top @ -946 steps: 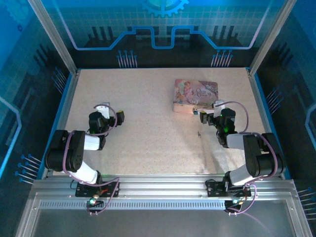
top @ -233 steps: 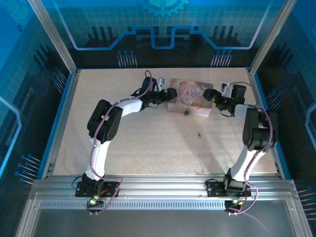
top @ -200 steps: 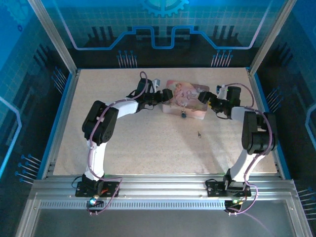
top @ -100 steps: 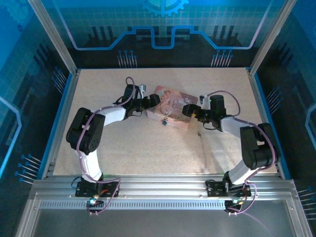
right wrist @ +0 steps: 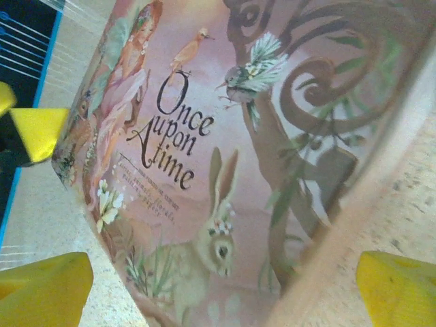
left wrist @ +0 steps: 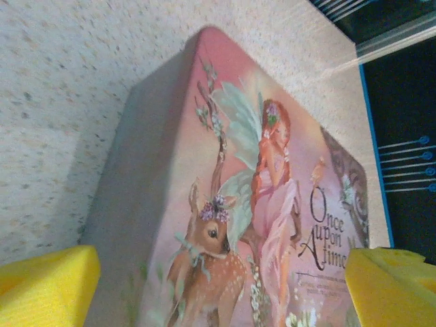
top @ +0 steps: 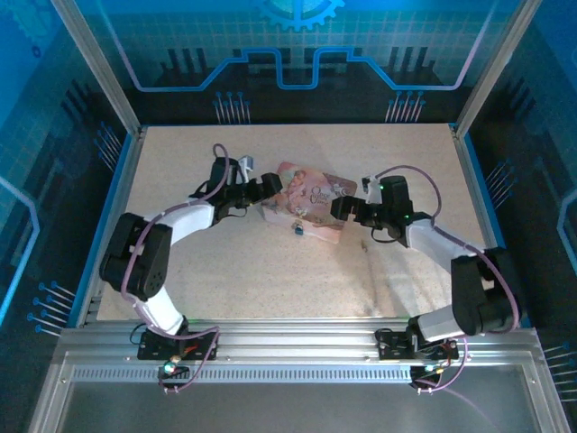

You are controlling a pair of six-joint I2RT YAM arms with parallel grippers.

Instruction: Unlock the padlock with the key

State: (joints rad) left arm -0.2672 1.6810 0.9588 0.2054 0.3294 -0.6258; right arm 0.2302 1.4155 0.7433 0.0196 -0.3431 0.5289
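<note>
A pink illustrated tin (top: 311, 194) is seen lying toward twelve o'clock from the centre of the speckled table (top: 270, 280).

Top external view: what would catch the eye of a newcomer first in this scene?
The pink illustrated tin lies askew near the middle of the speckled table. The left end effector and the right end effector face each other across it, and each straddles one short end with its jaws wide. A tiny bluish padlock sits at the tin's near edge.
</note>
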